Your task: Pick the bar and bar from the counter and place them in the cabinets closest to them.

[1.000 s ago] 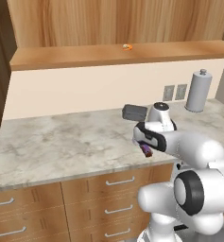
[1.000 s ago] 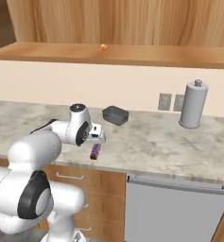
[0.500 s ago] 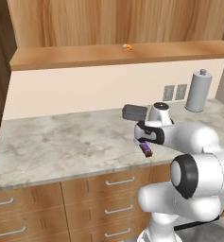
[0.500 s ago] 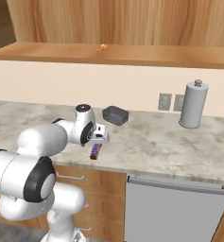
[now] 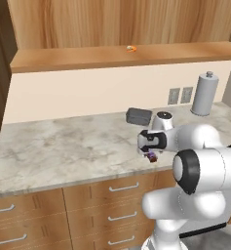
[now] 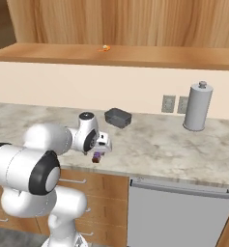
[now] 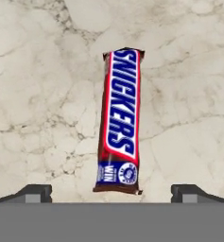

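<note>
- Left base view: the gripper (image 5: 151, 152) is hanging low over the marble counter (image 5: 63, 146), just above a small dark bar (image 5: 151, 156) near the front edge.
- Right base view: that bar is lying apart from the dark grey open container.
- Hand view: the Snickers bar (image 7: 119, 122) is lying flat between wide-spread fingertips (image 7: 35, 192), nothing held. It is probably light, slippery and slightly soft; gripping across its narrow middle looks best.

Lying on marbled bench (image 5: 63, 146): wrapped bar (image 7: 119, 120), dark grey open container; grey canister (image 6: 197, 106) standing at back.
</note>
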Tool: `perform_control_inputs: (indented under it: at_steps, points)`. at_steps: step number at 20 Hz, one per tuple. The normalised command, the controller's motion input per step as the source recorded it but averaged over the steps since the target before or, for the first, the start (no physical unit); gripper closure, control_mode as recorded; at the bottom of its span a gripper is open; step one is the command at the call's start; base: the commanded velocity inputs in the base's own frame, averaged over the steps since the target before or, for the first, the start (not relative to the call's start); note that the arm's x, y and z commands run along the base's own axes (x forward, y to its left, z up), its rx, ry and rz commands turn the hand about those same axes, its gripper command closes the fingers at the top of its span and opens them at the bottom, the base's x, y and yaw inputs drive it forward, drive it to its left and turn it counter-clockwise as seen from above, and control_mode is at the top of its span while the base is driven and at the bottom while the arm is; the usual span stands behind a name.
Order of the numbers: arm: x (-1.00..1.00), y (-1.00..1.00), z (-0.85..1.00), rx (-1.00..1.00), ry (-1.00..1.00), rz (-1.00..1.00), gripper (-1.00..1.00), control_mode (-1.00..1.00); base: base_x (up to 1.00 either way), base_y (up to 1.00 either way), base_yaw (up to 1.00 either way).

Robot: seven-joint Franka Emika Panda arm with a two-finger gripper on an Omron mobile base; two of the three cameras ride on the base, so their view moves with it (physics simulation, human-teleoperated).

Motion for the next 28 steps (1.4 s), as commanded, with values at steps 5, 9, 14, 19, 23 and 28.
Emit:
perform_control_inputs:
  at_steps: [5,9,14,19,23,28]
  points:
    - [0.02,0.00,-0.35,0.01,0.01,0.00,-1.00,-1.00,0.00,0.00,0.00]
    - [0.09,0.00,-0.28,0.01,0.00,0.00,-1.00,-1.00,0.00,0.00,0.00]
    - [0.29,0.00,-0.02,0.01,0.05,-0.01,-1.00,-1.00,0.00,0.00,0.00]
    - [0.44,0.00,0.11,0.02,0.15,-0.03,-1.00,-1.00,0.00,0.00,0.00]
    - [0.28,0.00,-0.30,-0.04,0.14,0.00,-1.00,-1.00,0.00,0.00,0.00]
    - [0.02,0.00,-0.49,-0.07,0.10,0.02,1.00,-1.00,0.00,0.00,0.00]
